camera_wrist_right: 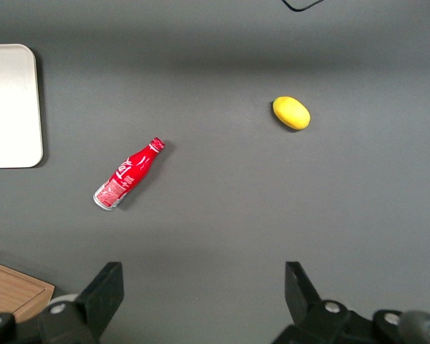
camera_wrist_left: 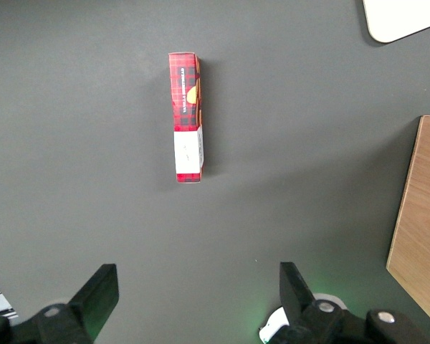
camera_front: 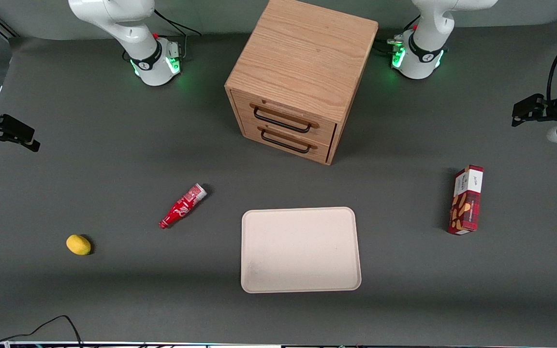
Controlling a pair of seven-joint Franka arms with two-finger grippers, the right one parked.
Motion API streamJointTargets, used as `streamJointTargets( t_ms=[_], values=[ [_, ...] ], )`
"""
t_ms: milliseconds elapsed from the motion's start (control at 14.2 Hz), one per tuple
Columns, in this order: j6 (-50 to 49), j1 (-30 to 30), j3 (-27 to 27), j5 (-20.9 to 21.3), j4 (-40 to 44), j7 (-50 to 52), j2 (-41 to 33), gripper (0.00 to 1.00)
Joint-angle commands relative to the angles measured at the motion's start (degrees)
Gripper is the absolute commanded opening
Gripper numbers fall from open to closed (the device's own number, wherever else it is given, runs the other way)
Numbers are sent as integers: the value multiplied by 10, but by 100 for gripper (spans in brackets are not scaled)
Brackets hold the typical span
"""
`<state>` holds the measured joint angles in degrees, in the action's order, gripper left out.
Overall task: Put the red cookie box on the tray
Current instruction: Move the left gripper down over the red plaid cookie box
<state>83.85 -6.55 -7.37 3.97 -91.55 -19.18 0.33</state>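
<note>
- Red plaid marks the cookie box (camera_front: 466,200) at the right of the front view, lying flat on the grey table (camera_front: 114,159) toward the working arm's end, well apart from the tray (camera_front: 300,250).
- Front view, centre: the cream tray sits nearer the camera than the wooden drawer cabinet (camera_front: 300,77), with nothing on it. A red bottle (camera_front: 182,206) and a yellow lemon (camera_front: 79,244) lie toward the parked arm's end. The working gripper itself is at the right edge of this frame.
- Left wrist view: the gripper (camera_wrist_left: 197,297) hangs high above the table with its 2 fingers spread wide and holding nothing. The box lies apart from them, its long side running away from the camera.
- Left wrist view, handling: the carton looks light, stiff and slightly crushable. I would pinch it across the narrow width, near the middle of its length, with modest force.
- Right wrist view: bottle, lemon and 2 tray corners show.
</note>
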Motion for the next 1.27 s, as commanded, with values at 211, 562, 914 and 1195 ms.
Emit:
streamJointTargets(
  t_ms=[211,562,914,1195],
  values=[
    [-44,-9,-5,0,58,1,36,100],
    [-37,-4,-32,-1,52,-56,79,100],
    [31,-1,-33,-14,2,-64,126,100],
    [160,0,-33,-18,-106,-80,118,100]
  ],
)
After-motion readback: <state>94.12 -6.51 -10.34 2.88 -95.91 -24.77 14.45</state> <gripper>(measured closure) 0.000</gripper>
